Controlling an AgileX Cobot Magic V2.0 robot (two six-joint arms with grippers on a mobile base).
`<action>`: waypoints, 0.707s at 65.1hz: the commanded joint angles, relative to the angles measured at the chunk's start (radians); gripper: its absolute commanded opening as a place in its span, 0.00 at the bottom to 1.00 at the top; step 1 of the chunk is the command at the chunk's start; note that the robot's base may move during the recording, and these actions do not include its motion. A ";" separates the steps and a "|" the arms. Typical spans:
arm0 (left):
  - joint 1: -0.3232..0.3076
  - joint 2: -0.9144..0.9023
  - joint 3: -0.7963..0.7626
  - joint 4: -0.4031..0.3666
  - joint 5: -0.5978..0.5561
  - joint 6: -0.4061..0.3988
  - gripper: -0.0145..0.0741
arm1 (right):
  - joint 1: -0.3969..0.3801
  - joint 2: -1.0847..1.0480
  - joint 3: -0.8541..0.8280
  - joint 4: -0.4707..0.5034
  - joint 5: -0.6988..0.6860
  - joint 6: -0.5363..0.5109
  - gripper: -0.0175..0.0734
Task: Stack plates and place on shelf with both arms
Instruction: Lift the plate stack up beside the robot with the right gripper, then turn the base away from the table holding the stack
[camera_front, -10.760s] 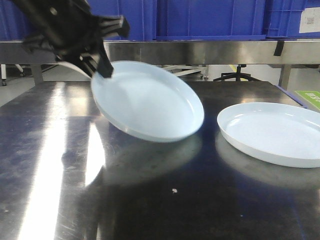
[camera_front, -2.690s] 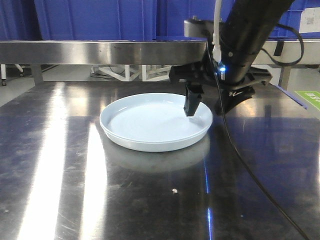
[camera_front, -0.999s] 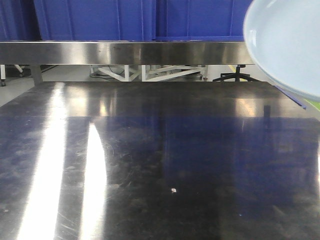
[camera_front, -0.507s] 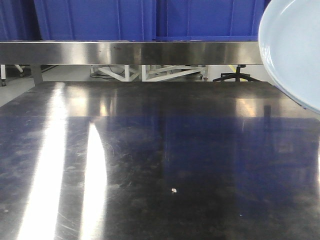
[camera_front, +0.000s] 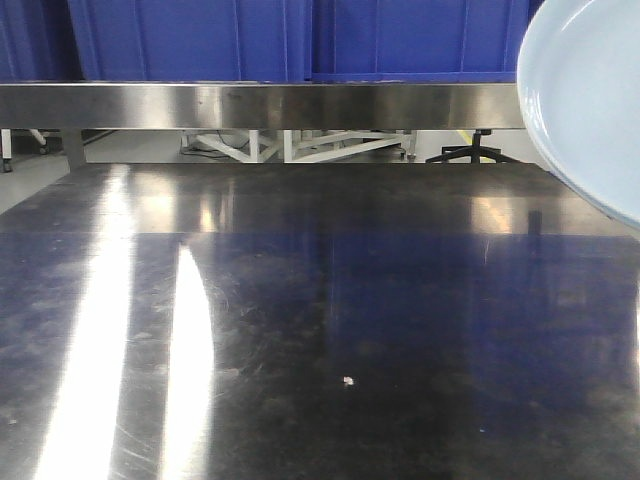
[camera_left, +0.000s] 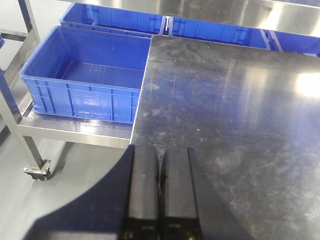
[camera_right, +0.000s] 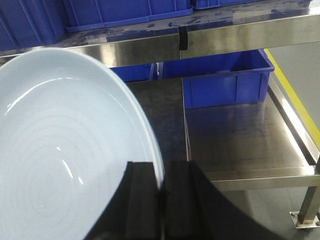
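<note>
Right wrist view: plates (camera_right: 65, 140) carried clear of the tabletop (camera_front: 300, 330), near rim pinched between the narrowly set jaws of the right gripper (camera_right: 161, 187), disc tilted, ringed inner face toward the camera; number of nested discs not determinable from the one visible surface. Edge grip judged the only purchase offered by so shallow a form, and judged prone to slip on the glossy glaze. Beyond the rim, shelf (camera_right: 230, 32) with brushed steel front rail, blue crates (camera_right: 125, 12) on top, lower crate (camera_right: 225, 82) on a steel level beneath. Front view: same plates (camera_front: 590, 100) at upper right, cut by the frame edge, overlapping the rail of the shelf (camera_front: 250, 105) in the picture; height judged chosen for passing over the rail, not under it. Tabletop dark, scratched, streaked with glare, with a small pale speck (camera_front: 347, 380). Left wrist view: left gripper (camera_left: 160, 155), jaws pressed together on nothing, above the left edge of the tabletop (camera_left: 240, 100), beside an open crate (camera_left: 85, 85) on a steel shelf level; no plate in this view, posture judged as waiting out of the carrying path. No second plate apart in any view, hence stack judged already formed; placement on the shelf not yet done, next move judged a level forward reach with tilt eased before release.
</note>
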 joint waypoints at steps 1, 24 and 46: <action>-0.007 0.002 -0.029 0.001 -0.080 -0.007 0.26 | -0.005 0.002 -0.031 -0.004 -0.109 -0.004 0.25; -0.007 0.002 -0.029 0.001 -0.080 -0.007 0.26 | -0.005 0.002 -0.031 -0.004 -0.109 -0.004 0.25; -0.007 0.002 -0.029 0.001 -0.080 -0.007 0.26 | -0.005 0.002 -0.031 -0.004 -0.109 -0.004 0.25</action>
